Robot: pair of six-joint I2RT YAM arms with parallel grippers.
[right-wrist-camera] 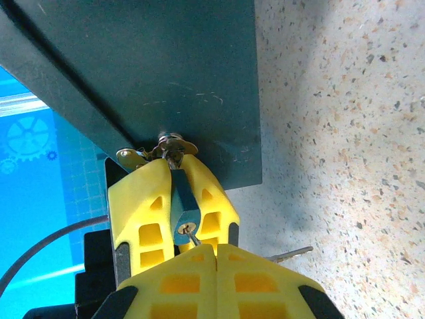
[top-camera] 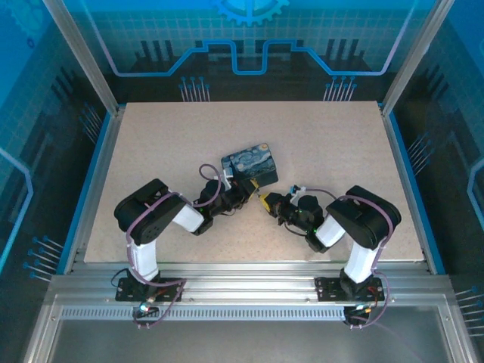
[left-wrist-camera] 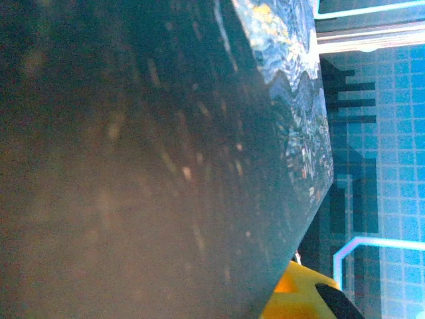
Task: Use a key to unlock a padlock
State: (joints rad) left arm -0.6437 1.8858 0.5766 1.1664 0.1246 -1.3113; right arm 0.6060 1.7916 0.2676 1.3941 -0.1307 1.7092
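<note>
While my left gripper (right-wrist-camera: 174, 174) clamps the padlock (right-wrist-camera: 180, 207) by its two sides, a little left of the centre of the right wrist picture, the lock hangs from a metal hasp (right-wrist-camera: 174, 141) at the lower edge of the dark box (right-wrist-camera: 166, 73). At the bottom of that picture my right gripper (right-wrist-camera: 214, 250) has its yellow fingers pressed together on the key (right-wrist-camera: 191, 236), whose tip sits at the keyhole in the padlock's lower face. A second key (right-wrist-camera: 290, 253) sticks out to the right. I judge the step is insertion; how deep the key sits I cannot tell. Next I should push it fully in, then rotate my right wrist while the left holds firm.
</note>
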